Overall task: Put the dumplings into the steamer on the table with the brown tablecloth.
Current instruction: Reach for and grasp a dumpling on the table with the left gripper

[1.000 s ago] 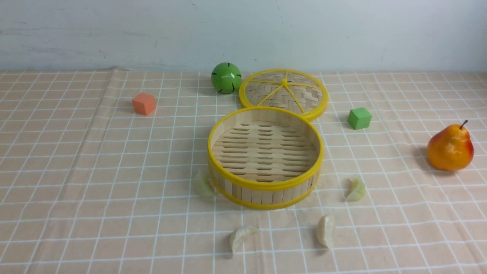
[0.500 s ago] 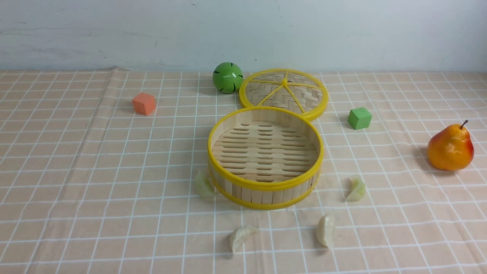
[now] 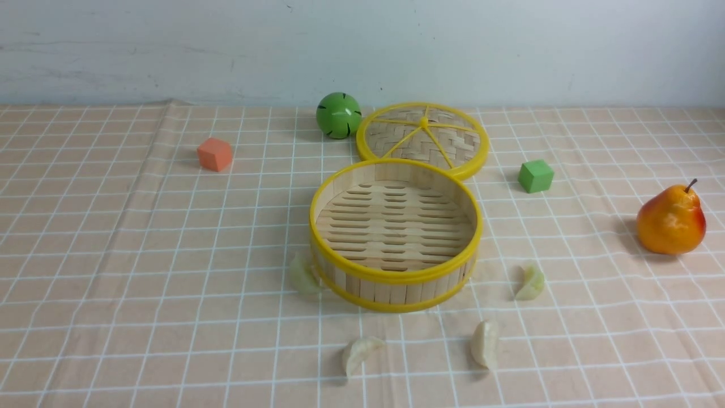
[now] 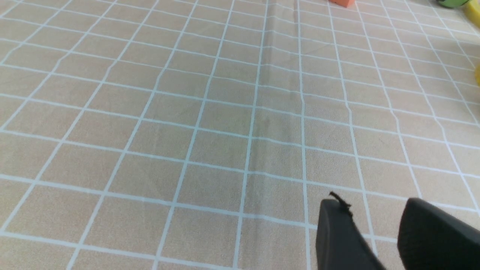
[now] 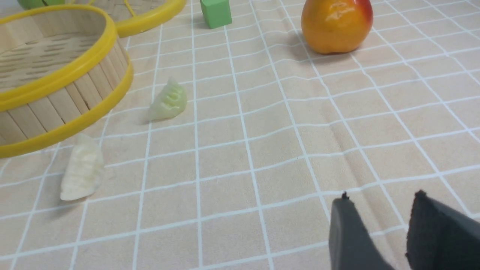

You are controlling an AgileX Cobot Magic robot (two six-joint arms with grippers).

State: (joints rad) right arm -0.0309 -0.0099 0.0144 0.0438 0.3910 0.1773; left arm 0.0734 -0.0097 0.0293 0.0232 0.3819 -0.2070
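The steamer (image 3: 395,233) stands empty in the middle of the brown tablecloth (image 3: 141,255). Several dumplings lie on the cloth around it: one against its left wall (image 3: 304,275), one to its right (image 3: 531,281), two in front (image 3: 358,352) (image 3: 485,343). Neither arm shows in the front view. In the right wrist view, my right gripper (image 5: 381,202) is open and empty over bare cloth, well apart from a green dumpling (image 5: 168,100), a white dumpling (image 5: 82,168) and the steamer (image 5: 56,82). My left gripper (image 4: 375,210) is open and empty over bare cloth.
The flat woven lid (image 3: 422,137) lies behind the steamer, beside a green ball (image 3: 338,115). An orange cube (image 3: 214,154) sits at the back left, a green cube (image 3: 535,175) at the right, and a pear (image 3: 671,220) at the far right.
The green ball has rolled a little to the right. Nothing else has visibly moved.
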